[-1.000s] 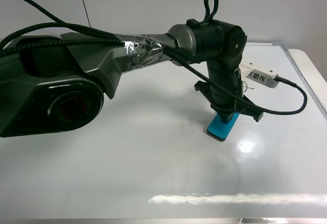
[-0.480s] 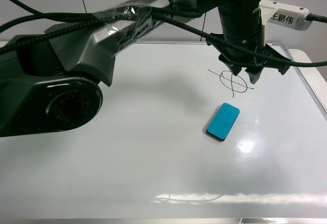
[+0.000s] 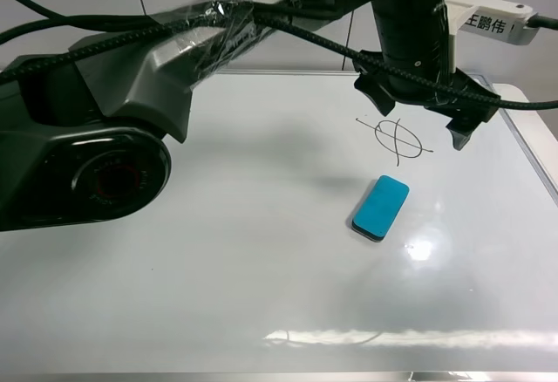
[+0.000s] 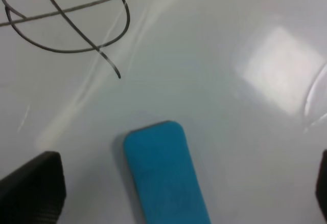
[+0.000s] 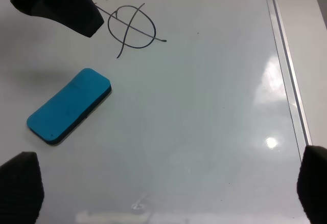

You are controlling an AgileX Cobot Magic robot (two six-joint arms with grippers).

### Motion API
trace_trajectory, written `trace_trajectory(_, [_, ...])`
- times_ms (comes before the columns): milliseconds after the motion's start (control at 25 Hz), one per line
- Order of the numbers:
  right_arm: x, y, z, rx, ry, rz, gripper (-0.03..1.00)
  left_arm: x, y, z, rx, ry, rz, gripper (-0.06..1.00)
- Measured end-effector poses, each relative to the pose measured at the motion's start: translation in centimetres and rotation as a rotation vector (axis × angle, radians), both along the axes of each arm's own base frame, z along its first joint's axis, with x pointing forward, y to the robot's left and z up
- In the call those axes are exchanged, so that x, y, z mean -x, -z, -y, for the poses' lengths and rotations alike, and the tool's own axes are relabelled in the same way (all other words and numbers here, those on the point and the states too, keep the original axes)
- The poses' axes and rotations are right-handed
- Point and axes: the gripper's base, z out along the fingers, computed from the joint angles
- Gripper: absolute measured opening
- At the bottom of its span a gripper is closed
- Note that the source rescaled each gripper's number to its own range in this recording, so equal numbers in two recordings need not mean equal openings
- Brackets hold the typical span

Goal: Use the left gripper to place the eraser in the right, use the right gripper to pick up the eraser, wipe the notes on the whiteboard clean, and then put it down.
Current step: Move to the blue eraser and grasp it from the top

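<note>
Overhead cam first: a second ago the left gripper point(image 3: 422, 125) was down on the eraser point(image 3: 381, 208), clamped around it. Now it's hanging up above the whiteboard point(image 3: 218, 225), over the notes point(image 3: 397, 138), and its jaws are spreading way wider than they were half a second back. It's holding nothing and touching nothing. The eraser hasn't budged; it's lying flat on the board, teal side up, just below the scribble and a bit toward the camera. The scribble was hidden behind the arm a second ago and is showing in full now. The white label tag point(image 3: 488, 23) on the wrist is riding up near the top edge of the shot.

Left wrist cam: it's looking straight down at the eraser, with the oval-and-lines scribble close by but not touching it. One dark fingertip point(image 4: 33, 191) is peeking in at one corner and a sliver of the other at the opposite edge, so the jaws are standing really far apart with the eraser sitting loose between them, well below.

Right wrist cam: the right gripper point(image 5: 166, 188) is hovering over the board with its two fingertips point(image 5: 20, 185) poking in at opposite corners, so it's wide apart and empty too. The eraser is lying off to one side, with the scribble beyond it. One of the left gripper's fingers is hanging right beside the scribble. The board's silver frame point(image 5: 286, 65) is running along the far side.
</note>
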Motion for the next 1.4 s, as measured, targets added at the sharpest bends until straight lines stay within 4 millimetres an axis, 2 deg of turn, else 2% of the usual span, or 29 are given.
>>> trace_trajectory(120, [0.0,0.0,0.0,0.0,0.0,0.0,1.0,-0.2,-1.2,-0.5,0.011,0.004,0.016,1.0])
trace_trajectory(200, [0.0,0.0,0.0,0.0,0.0,0.0,1.0,-0.7,-3.0,-1.5,0.033,0.005,0.048,1.0])
trace_trajectory(400, [0.0,0.0,0.0,0.0,0.0,0.0,1.0,-3.1,-8.2,-5.8,0.093,-0.063,0.128,1.0])
trace_trajectory(480, [0.0,0.0,0.0,0.0,0.0,0.0,1.0,-4.4,-10.3,-8.3,0.118,-0.117,0.162,1.0])
trace_trajectory(720, [0.0,0.0,0.0,0.0,0.0,0.0,1.0,-6.3,-17.0,-15.9,0.197,-0.261,0.271,1.0])
trace_trajectory(880, [0.0,0.0,0.0,0.0,0.0,0.0,1.0,-6.8,-21.5,-23.1,0.241,-0.395,0.341,1.0])
trace_trajectory(1000, [0.0,0.0,0.0,0.0,0.0,0.0,1.0,-6.0,-23.8,-28.9,0.263,-0.503,0.345,1.0])
trace_trajectory(1160, [0.0,0.0,0.0,0.0,0.0,0.0,1.0,-3.3,-25.7,-36.1,0.284,-0.646,0.323,1.0])
trace_trajectory(1280, [0.0,0.0,0.0,0.0,0.0,0.0,1.0,0.2,-26.2,-41.4,0.284,-0.784,0.309,1.0])
trace_trajectory(1400, [0.0,0.0,0.0,0.0,0.0,0.0,1.0,4.4,-26.1,-44.5,0.258,-0.893,0.309,1.0])
